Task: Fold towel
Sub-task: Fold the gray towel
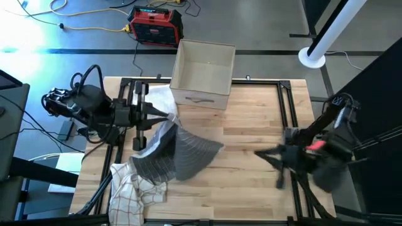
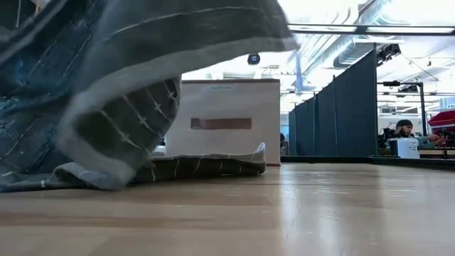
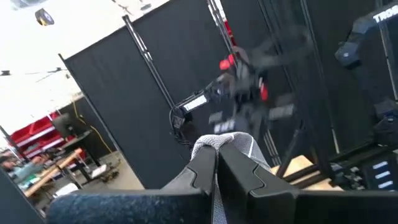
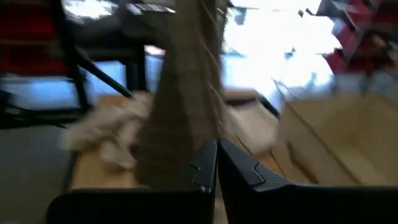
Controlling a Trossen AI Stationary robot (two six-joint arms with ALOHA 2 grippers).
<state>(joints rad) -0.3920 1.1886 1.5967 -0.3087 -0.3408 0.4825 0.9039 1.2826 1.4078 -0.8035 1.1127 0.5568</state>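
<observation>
On a wooden table (image 1: 251, 150) ringed by black partitions, a grey towel (image 1: 185, 154) hangs half-lifted just in front of a cardboard box (image 1: 202, 72). The left gripper (image 1: 164, 116), its fingers pinched together on one towel edge beside the box's left corner, holds the cloth aloft. The right gripper (image 1: 260, 152), fingers closed on nothing, is in motion well to the box's right; the towel's free end points toward it. A checked cloth (image 1: 135, 188) lies on the towel's near side.
</observation>
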